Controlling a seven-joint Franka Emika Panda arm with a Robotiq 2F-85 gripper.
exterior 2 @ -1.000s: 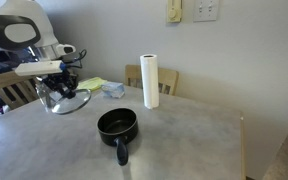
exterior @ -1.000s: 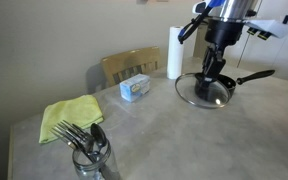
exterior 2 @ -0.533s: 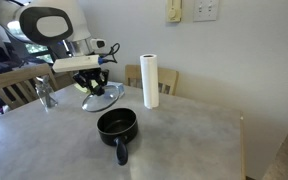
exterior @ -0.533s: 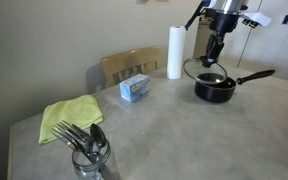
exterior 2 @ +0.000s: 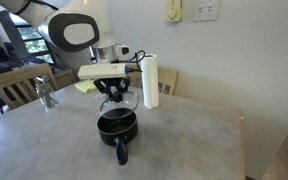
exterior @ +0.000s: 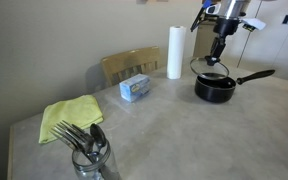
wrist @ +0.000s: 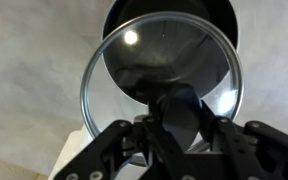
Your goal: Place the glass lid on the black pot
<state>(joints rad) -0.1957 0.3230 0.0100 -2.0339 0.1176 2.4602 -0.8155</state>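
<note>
The hand (exterior: 216, 58) is clamped on the knob of the lid (exterior: 209, 69) and holds it tilted in the air just above the pot (exterior: 213, 91), not touching it. The pot stands on the table (exterior: 154, 130) near a paper roll (exterior: 174, 52). In the wrist view the lid (wrist: 159, 65) covers most of the pot (wrist: 226, 18), with the pot's far rim showing past the lid's edge.

Home dining corner: table (exterior: 184, 130), wooden chair (exterior: 130, 64)
</note>
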